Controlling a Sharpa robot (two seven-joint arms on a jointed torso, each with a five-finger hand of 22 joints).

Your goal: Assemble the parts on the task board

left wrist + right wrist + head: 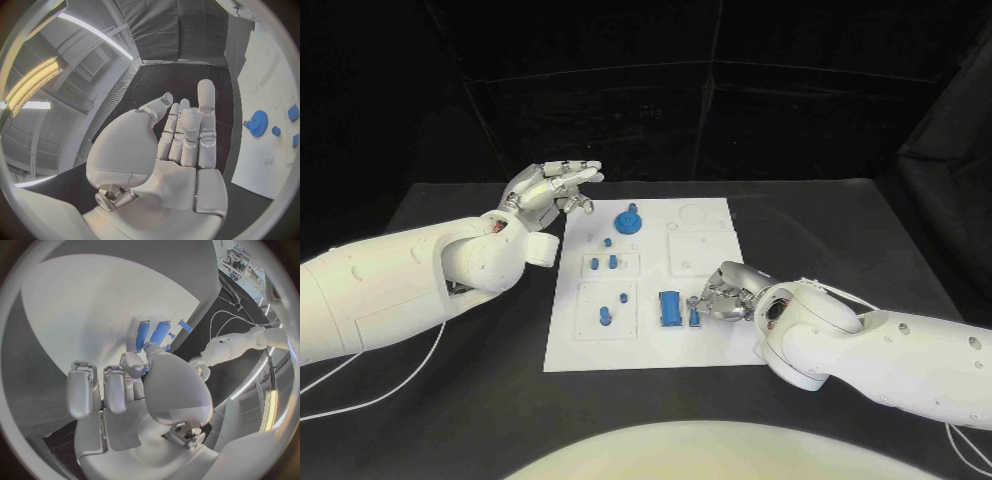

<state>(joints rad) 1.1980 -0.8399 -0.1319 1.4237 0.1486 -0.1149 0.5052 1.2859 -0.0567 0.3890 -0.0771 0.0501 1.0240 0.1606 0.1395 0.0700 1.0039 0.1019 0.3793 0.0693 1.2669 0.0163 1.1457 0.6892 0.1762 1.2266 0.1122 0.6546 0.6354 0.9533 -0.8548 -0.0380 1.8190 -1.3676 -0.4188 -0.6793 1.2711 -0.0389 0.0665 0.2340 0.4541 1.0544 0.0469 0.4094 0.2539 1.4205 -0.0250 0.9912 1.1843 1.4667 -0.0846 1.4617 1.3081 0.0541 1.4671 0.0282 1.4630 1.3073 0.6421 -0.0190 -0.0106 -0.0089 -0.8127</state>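
The white task board [646, 345] lies mid-table. A blue gear [630, 220] stands near its far edge, with several small blue parts [604, 263] on its left half. A larger blue block [672, 307] and a thin blue part [694, 318] lie near the board's middle. My right hand [727, 292] is low on the board beside them. Its thumb and one finger [132, 362] are drawn together right at the thin part [143, 336], the other fingers curled; a grip is unclear. My left hand [557, 187] hovers over the board's far left corner, fingers [187, 130] extended, holding nothing.
The board's right half [697, 245] carries pale recessed outlines. Black table [473, 400] surrounds the board on all sides. In the left wrist view the gear [258, 123] and two small parts [292, 113] lie well off from the palm.
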